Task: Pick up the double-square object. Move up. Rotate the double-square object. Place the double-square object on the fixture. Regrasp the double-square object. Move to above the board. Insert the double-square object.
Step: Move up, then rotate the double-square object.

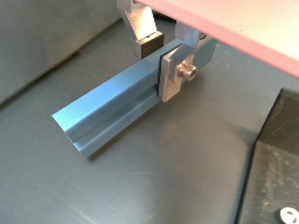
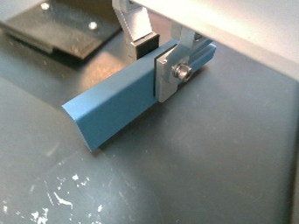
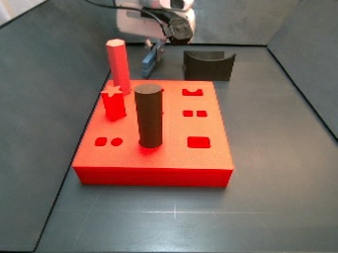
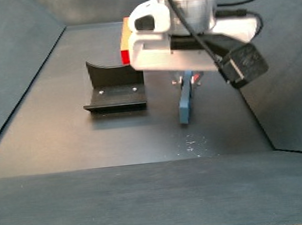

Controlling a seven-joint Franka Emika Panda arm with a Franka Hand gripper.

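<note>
The double-square object (image 1: 111,105) is a grey-blue bar lying on the dark floor; it shows in both wrist views (image 2: 111,109) and in both side views (image 4: 186,101). My gripper (image 1: 158,61) is low over one end of it, also seen in the other wrist view (image 2: 156,57) and in a side view (image 4: 184,79). One finger stands on each side of the bar. The near silver finger (image 1: 170,77) lies against its side, and the far pad (image 1: 147,44) lies against its other side. The jaws are closed on the bar. The fixture (image 4: 113,91) stands beside the bar. The red board (image 3: 158,148) lies further off.
The board carries a red hexagonal post (image 3: 118,64) and a dark grey cylinder (image 3: 146,117), with several shaped cutouts in its top. The fixture's base plate (image 1: 274,166) lies close to the bar. Walls (image 4: 29,66) ring the floor.
</note>
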